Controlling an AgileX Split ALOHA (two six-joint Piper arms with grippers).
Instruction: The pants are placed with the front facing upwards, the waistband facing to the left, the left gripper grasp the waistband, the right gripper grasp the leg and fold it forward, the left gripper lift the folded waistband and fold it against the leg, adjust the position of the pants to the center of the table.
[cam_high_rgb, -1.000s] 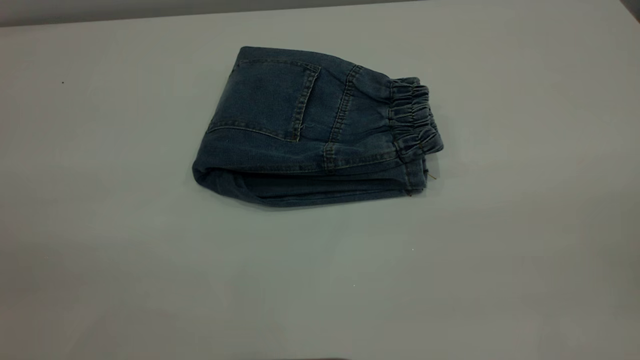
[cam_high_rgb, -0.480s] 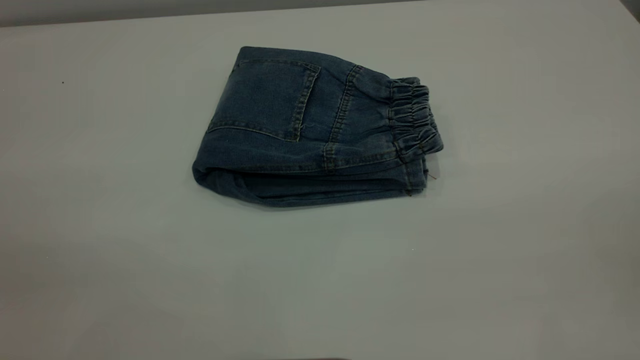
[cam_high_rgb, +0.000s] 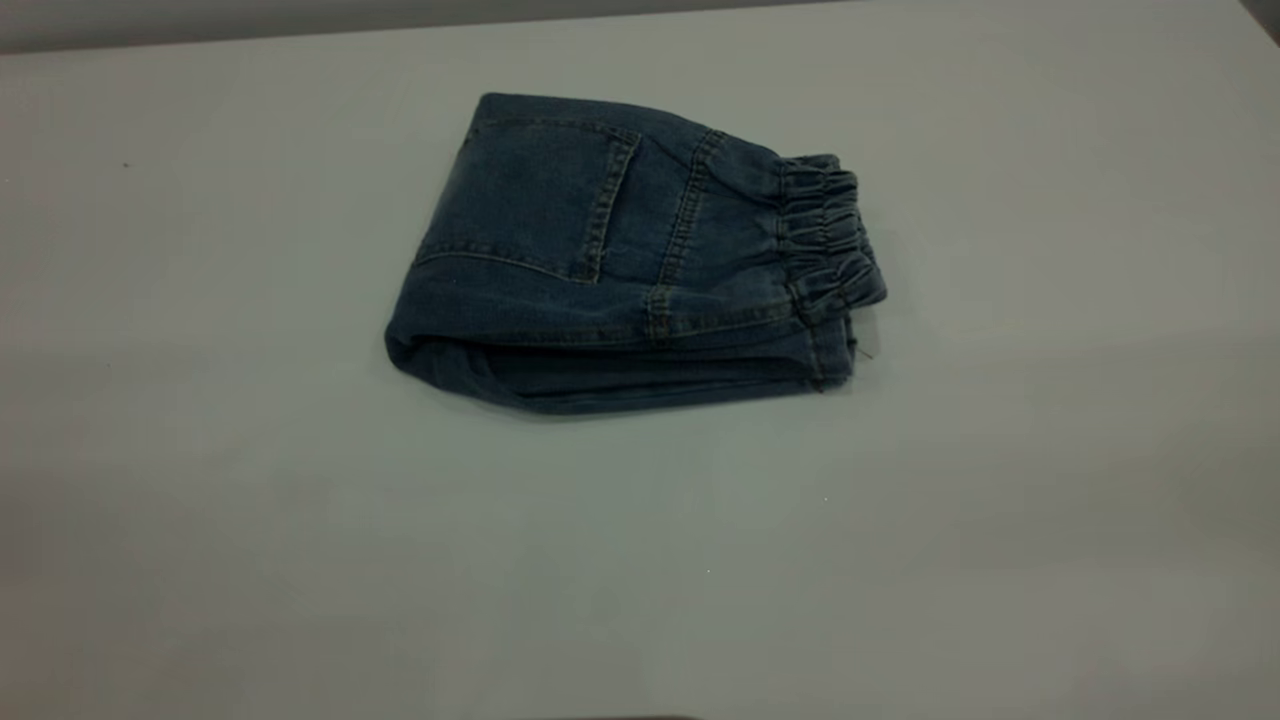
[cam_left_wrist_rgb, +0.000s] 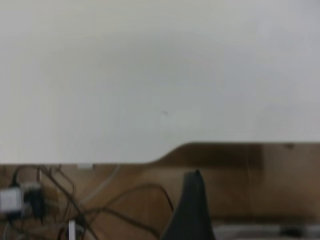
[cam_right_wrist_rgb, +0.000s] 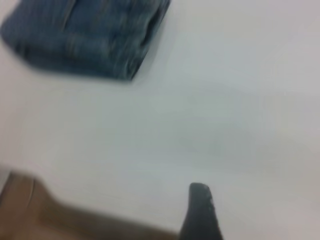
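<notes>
Pants (cam_high_rgb: 620, 260) folded, waistband (cam_high_rgb: 828, 235) atop leg, on table (cam_high_rgb: 1050, 500) near centre. Left gripper (cam_left_wrist_rgb: 192, 210), right gripper (cam_right_wrist_rgb: 201, 212) off cloth; jaw opening can't tell. Judged done; I'd only nudge pos.

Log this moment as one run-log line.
blue denim pants: folded, back pocket up, ruffled waistband right | white table: pants behind centre | left hand: off table edge | right hand: clear of pants

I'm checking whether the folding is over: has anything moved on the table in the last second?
Nothing visibly changed. The folded pants lie in the same spot on the table, waistband toward the right arm's side, back pocket up, and no arm has entered the exterior view.
</notes>
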